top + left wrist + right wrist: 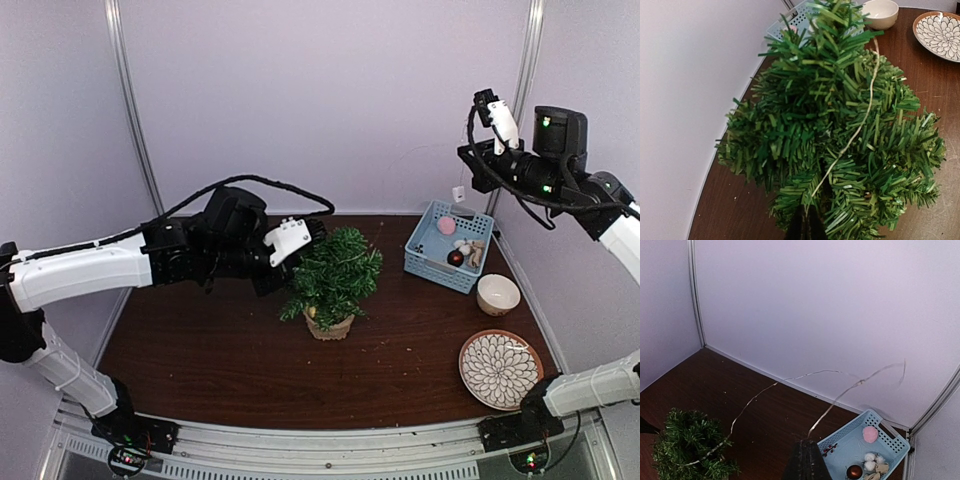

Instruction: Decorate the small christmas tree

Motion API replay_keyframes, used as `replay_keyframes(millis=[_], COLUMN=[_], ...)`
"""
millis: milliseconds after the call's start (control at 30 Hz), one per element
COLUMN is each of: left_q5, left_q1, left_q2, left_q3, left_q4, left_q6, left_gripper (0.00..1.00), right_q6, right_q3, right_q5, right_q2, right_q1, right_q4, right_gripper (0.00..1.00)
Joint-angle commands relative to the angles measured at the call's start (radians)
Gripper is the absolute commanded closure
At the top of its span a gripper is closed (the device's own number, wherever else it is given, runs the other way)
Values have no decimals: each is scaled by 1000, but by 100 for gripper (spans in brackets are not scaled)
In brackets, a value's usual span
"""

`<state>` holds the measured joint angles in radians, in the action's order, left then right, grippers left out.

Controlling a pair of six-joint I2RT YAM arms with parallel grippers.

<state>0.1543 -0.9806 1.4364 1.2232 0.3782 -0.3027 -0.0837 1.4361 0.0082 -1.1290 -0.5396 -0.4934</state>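
Left arm [90, 268]: reaches in from the left side, forearm near level, wrist toward centre | left fingers [812, 230]: pressed together, tips meeting | right arm [600, 195]: raised high on the right side, wrist turned leftward | right fingers [800, 466]: pressed together, pointing nearly level

No lettering, brand, number or sign can be read in any view, and the small white tag [458, 193] hanging by the thin wire [859, 125] is too small to show any print.
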Motion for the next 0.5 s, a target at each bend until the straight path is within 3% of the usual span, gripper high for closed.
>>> replay_keyframes(millis=[0,233,467], left_q5=[-11,-94,-23], left_q1=[0,-11,-21], left_q2=[27,34,84], left_q3=[43,40,74], left_q4=[23,38,60], left_q6=[-10,-67,-64], left_gripper=[100,100,100], right_q6=[-6,-11,0], right_q3=[34,1,36], right_q5=[43,72,39], right_q2=[-21,-19,-84], right_q1=[29,54,73], right_q4=[17,-3,18], right_gripper=[100,100,100])
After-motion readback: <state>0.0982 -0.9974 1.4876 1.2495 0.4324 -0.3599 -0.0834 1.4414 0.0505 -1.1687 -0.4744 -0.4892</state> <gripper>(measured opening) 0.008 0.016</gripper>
